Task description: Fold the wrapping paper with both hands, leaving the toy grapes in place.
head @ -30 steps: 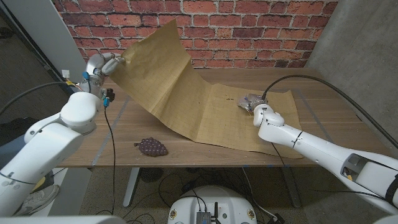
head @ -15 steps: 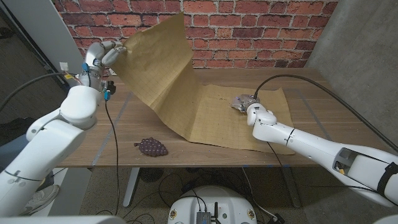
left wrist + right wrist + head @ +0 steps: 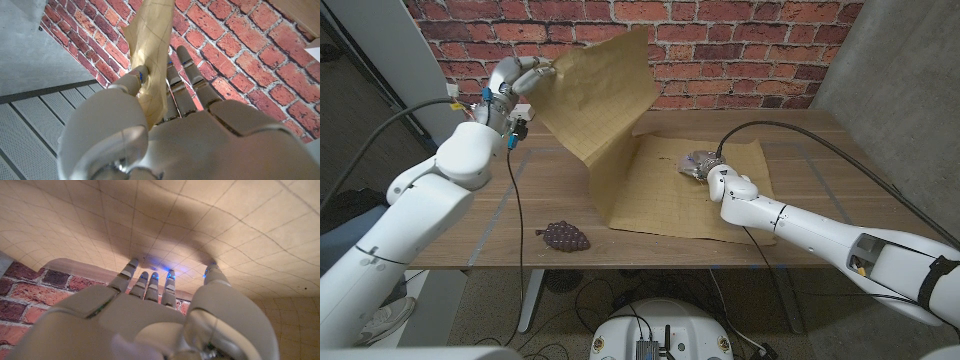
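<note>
The brown wrapping paper [image 3: 650,180] lies half on the table, and its left part stands up in a tall flap [image 3: 605,90]. My left hand [image 3: 520,78] is raised over the table's back left and pinches the flap's top corner. In the left wrist view the paper [image 3: 152,50] sits between the thumb and fingers of that hand [image 3: 165,125]. My right hand [image 3: 698,163] presses its fingertips on the flat part of the paper. The right wrist view shows this hand [image 3: 150,315] touching the sheet [image 3: 175,230]. The purple toy grapes [image 3: 565,236] lie on bare wood near the front edge, apart from the paper.
The wooden table [image 3: 840,190] has bare wood to the right of the paper and at the left front. A red brick wall [image 3: 740,50] stands behind the table. Cables [image 3: 515,200] [image 3: 800,128] hang from my left arm and arc over my right arm.
My left hand has carried the raised paper corner to the right, so the flap stands steeper. The right hand and the whole sheet have slid left on the table. The grapes stayed put.
</note>
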